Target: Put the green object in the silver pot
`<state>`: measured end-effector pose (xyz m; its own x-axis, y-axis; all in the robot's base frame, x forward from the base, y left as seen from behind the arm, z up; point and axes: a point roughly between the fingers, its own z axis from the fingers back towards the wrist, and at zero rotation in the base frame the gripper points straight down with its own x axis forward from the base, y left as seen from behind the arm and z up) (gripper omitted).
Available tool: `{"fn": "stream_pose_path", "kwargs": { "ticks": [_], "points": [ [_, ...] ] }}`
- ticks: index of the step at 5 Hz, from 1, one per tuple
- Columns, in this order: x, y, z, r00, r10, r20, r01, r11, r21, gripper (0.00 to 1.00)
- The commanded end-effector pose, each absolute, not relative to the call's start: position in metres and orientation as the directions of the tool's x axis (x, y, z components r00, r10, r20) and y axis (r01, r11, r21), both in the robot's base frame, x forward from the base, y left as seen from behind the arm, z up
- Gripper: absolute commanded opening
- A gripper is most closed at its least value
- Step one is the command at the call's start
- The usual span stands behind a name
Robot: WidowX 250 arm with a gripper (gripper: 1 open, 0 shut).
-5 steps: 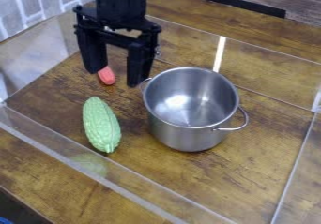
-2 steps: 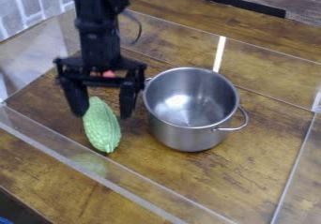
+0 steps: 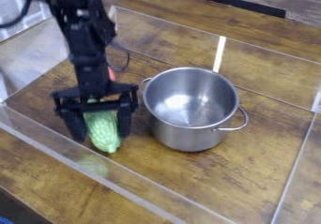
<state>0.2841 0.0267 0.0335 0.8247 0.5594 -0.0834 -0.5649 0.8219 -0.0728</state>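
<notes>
Single camera view of a wooden bench [image 3: 251, 186] fenced by clear acrylic walls [image 3: 75, 167].

Left: the green object [image 3: 103, 131], a bumpy, pale green gourd, lies flat on the bench near the front wall, its long axis running roughly toward and away from the camera. The hand [image 3: 96, 125] points straight down over it with its two dark fingers [image 3: 68, 117] spread wide, one on each side of the gourd's middle. The fingers bracket the gourd; whether either pad touches its skin cannot be told from this view. Nothing is lifted.

Centre: a small red-orange item [image 3: 114, 74] shows partly behind the arm, apart from the gourd.

Right: the silver pot [image 3: 191, 107] stands upright and empty, just beside the gourd and the right-hand finger, one loop handle toward the right front.

Likely hazards, as judged from this layout. (a) The grip sits about the middle, but the gourd may still tip and slide out when raised. (b) Its tapered, knobbly skin may let it squirt from closing fingers. (c) The right-hand finger stands near the pot wall; a small sideways drift could nudge the pot. (d) The gourd seems about as long as the pot is wide, so a level carry may leave it bridged on the rim.
</notes>
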Motion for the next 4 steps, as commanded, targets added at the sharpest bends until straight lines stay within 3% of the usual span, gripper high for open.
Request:
{"fn": "stream_pose_path", "kwargs": {
  "ticks": [1, 4],
  "points": [
    [0.292, 0.038, 0.037, 0.783, 0.620, -0.058, -0.622, 0.775, -0.108, 1.00],
    [0.304, 0.050, 0.038, 0.707, 0.703, -0.075, -0.707, 0.698, -0.117, 1.00]
  ]
}}
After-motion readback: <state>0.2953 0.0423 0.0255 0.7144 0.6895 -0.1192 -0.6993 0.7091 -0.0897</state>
